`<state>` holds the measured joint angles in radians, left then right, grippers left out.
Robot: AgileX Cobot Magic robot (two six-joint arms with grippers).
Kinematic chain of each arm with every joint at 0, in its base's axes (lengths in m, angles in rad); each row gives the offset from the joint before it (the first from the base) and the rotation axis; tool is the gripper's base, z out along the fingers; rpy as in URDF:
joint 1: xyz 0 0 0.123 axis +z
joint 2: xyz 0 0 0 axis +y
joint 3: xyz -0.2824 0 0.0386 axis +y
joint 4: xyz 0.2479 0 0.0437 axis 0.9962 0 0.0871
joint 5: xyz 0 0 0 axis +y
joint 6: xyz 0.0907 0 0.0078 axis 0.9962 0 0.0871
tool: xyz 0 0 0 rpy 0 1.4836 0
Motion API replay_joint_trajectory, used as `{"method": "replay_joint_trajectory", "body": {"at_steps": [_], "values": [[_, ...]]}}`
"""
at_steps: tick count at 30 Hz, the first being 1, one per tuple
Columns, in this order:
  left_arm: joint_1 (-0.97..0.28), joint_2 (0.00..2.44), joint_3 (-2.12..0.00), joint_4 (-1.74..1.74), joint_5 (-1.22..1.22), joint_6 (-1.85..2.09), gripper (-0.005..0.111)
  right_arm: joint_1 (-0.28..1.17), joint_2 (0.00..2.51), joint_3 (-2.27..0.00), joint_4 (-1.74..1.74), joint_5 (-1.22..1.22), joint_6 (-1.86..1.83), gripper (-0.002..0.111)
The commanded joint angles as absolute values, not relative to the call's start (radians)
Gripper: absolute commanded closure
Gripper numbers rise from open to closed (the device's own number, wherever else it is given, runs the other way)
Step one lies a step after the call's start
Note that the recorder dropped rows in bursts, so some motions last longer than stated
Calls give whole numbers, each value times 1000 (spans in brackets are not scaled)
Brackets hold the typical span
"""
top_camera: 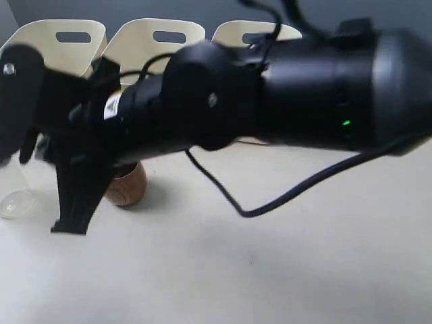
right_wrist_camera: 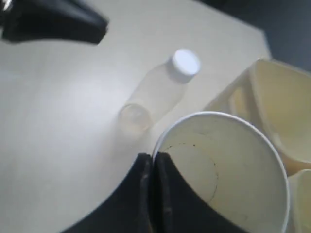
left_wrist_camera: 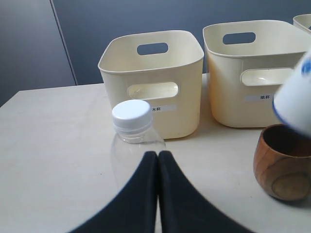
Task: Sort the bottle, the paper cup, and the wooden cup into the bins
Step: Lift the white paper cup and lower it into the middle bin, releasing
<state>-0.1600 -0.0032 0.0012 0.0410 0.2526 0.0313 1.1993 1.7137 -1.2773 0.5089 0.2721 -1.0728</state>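
In the left wrist view we see the left claw (left_wrist_camera: pixel 158 160) with its two black fingers pressed together at the tips and nothing between them. The bottle (left_wrist_camera: pixel 133 141) stands on the tabletop (left_wrist_camera: pixel 53 155) directly beyond those tips, its white cap pointing up. Two bins stand side by side at the far edge, each with an oval handle cut-out and a small front label. The wooden cup (left_wrist_camera: pixel 283 162) stands upright beside the bottle, in front of the second bin.

In the right wrist view we see the right claw (right_wrist_camera: pixel 153 162) closed on the rim of the paper cup (right_wrist_camera: pixel 226 174); the fingers meet at the wall of the cup, and its open mouth faces the camera. The bottle (right_wrist_camera: pixel 158 92) stands upright on the tabletop beyond this claw, apart from the cup.

In the exterior view the right arm (top_camera: pixel 270 94) fills most of the frame, reaching across to the left. The wooden cup (top_camera: pixel 128 185) shows beneath it, and the bottle's clear base (top_camera: pixel 15 202) lies at the left edge.
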Motion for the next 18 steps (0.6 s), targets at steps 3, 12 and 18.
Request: {"method": "replay_joint_trajectory", "body": {"at_steps": [3, 12, 18], "values": [[-163, 0, 0, 43, 239, 28, 107, 1097, 1646, -1282, 506, 99, -1043, 108], [-163, 0, 0, 43, 239, 28, 107, 885, 1768, -1466, 589, 104, -1041, 109], [-163, 0, 0, 43, 239, 28, 107, 792, 2076, -1875, 617, 318, -959, 109]]}}
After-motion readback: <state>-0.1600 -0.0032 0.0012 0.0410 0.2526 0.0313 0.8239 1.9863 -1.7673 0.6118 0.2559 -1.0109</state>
